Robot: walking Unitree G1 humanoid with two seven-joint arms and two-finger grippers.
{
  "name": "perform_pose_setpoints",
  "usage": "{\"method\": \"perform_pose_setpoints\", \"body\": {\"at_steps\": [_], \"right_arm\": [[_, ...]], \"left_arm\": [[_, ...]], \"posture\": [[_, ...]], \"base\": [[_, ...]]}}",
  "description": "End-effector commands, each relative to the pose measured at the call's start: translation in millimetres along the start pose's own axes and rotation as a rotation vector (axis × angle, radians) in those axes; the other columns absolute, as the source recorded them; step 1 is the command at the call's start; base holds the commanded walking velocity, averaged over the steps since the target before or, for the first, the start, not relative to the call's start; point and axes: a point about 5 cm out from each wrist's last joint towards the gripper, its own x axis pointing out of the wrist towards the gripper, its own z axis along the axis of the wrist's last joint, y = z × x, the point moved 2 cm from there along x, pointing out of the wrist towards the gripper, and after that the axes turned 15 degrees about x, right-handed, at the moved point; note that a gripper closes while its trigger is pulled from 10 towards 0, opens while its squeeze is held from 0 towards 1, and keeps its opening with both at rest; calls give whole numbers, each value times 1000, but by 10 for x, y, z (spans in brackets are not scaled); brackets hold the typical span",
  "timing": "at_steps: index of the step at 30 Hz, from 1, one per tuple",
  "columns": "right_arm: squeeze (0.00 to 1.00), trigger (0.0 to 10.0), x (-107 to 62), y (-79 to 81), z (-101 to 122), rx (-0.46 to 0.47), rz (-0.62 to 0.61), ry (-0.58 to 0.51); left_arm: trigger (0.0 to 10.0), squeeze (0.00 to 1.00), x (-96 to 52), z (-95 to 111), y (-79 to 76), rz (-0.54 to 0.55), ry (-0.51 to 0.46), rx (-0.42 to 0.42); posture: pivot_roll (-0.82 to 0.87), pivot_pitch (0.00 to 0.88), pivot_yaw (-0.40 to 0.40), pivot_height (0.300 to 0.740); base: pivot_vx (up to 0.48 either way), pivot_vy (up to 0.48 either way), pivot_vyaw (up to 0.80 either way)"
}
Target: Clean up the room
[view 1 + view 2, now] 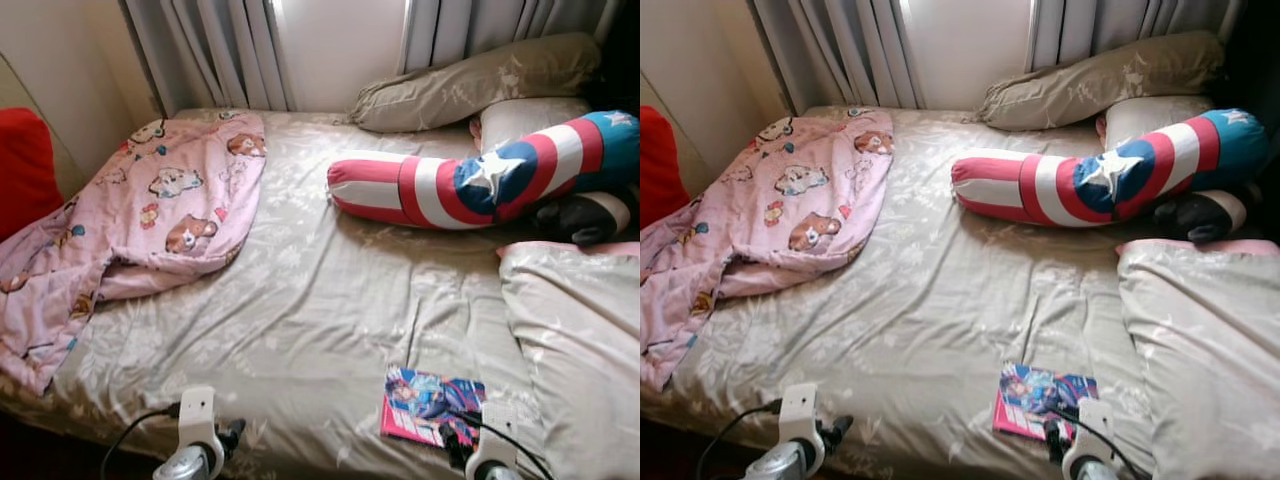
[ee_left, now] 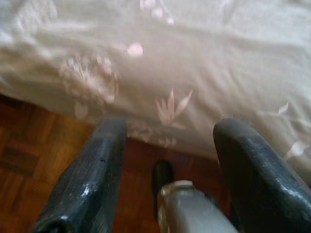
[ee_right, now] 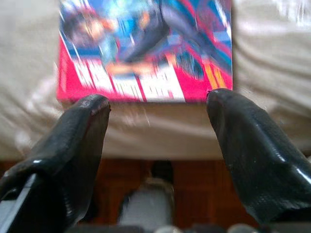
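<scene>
We see a thin comic book with a bright pink border and a blue superhero cover (image 1: 432,403) lying flat on the beige leaf-patterned bedsheet (image 1: 300,300), close to the bed's near edge on our right side. Our right gripper (image 3: 158,104) hovers just short of the book's near edge with its two black fingers (image 3: 243,145) spread wide apart, nothing between them; the fingertips sit just before the pink border, and we cannot tell whether they touch it. Our left gripper (image 2: 167,128) hangs at the near edge of the bed further left, its fingers also apart and empty, above the brown parquet floor (image 2: 29,160).

To the right of the book lies a folded beige quilt with a pink trim (image 1: 580,330). Further back rests a long bolster cushion in red, white and blue with a white star (image 1: 480,180), and behind it a beige pillow (image 1: 470,85) against the grey curtains (image 1: 230,50). A pink cartoon-bear blanket (image 1: 150,215) lies crumpled on the left of the bed, next to a red cushion (image 1: 25,165).
</scene>
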Motion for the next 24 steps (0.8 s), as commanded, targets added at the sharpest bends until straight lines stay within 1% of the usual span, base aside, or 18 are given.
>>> {"method": "perform_pose_setpoints", "body": {"at_steps": [1,4,7,11,13,15,17,18,20,21,24], "right_arm": [[0,10000,-60,-138,-183,9,-40,63],[0,10000,-100,-245,-243,30,-68,80],[0,10000,-123,-298,-281,17,-78,96],[0,10000,-133,-331,-279,27,-82,95],[0,10000,-118,-281,-275,25,-73,90],[0,10000,-103,-230,-251,-10,-55,74],[0,10000,-94,-200,-252,-59,-55,77],[0,10000,-89,-178,-258,-64,-52,80],[0,10000,-89,-172,-277,-26,-61,85],[0,10000,-89,-171,-282,-8,-64,85],[0,10000,-89,-171,-288,-9,-69,87]], "left_arm": [[10000,0,-28,-141,-22,-12,50,1],[10000,0,-28,-138,-30,-13,44,1],[10000,0,-28,-133,-33,-12,40,-3],[10000,0,-27,-140,-30,-13,51,10],[10000,0,-28,-151,-25,-12,59,0],[10000,0,-32,-170,-17,-11,70,1],[10000,0,-35,-181,-20,-15,73,11],[10000,0,-36,-187,-22,-18,76,18],[10000,0,-38,-193,-21,-21,78,21],[10000,0,-38,-195,-20,-21,80,24],[10000,0,-38,-193,-20,-21,80,31]], "posture": [[2,0,36,740],[4,0,37,740],[-3,0,42,740],[-8,0,46,740],[-6,0,47,740],[-4,0,49,740],[-3,0,48,740],[-2,0,49,740],[-1,0,49,740],[-1,0,49,740],[4,0,48,740]], "base": [[0,0,0],[0,0,0],[0,0,0],[0,0,0],[0,0,0],[0,405,231],[0,480,794],[0,480,800],[0,480,800],[0,480,0],[0,480,0]]}}
